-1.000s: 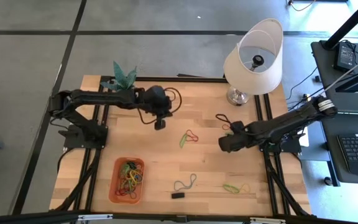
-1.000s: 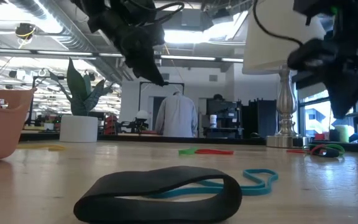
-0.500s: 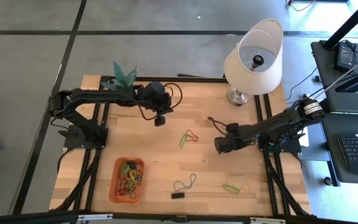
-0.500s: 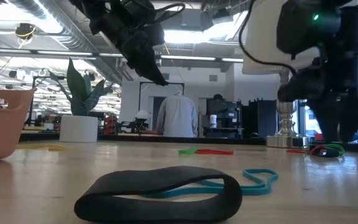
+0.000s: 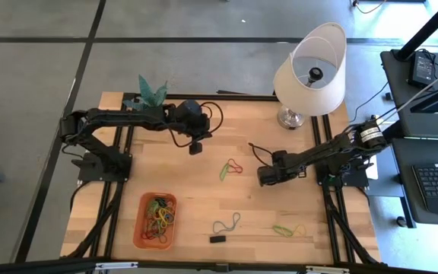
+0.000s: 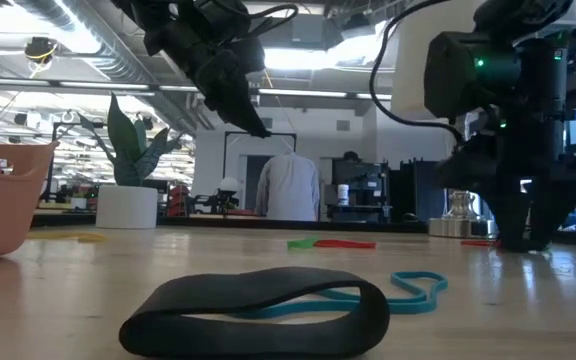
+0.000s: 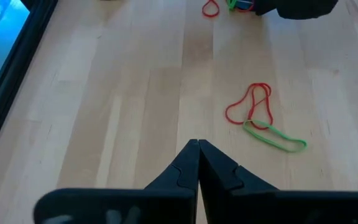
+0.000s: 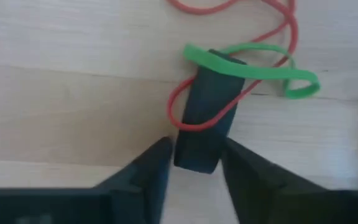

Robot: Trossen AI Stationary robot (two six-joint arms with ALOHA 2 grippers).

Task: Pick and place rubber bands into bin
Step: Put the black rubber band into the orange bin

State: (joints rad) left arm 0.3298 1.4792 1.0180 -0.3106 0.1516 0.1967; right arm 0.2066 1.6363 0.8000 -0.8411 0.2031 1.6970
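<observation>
A tangle of rubber bands [image 8: 229, 68], a dark one under a green and a red loop, lies on the tabletop [image 5: 204, 190] just ahead of the right end effector [image 8: 194, 163], whose fingers stand spread on either side of it. The bin [image 5: 156, 221], well apart toward the left, already holds a heap. More bands lie loose: the task is partly done. The left end effector [image 7: 197, 165] hovers pressed together, empty.
</observation>
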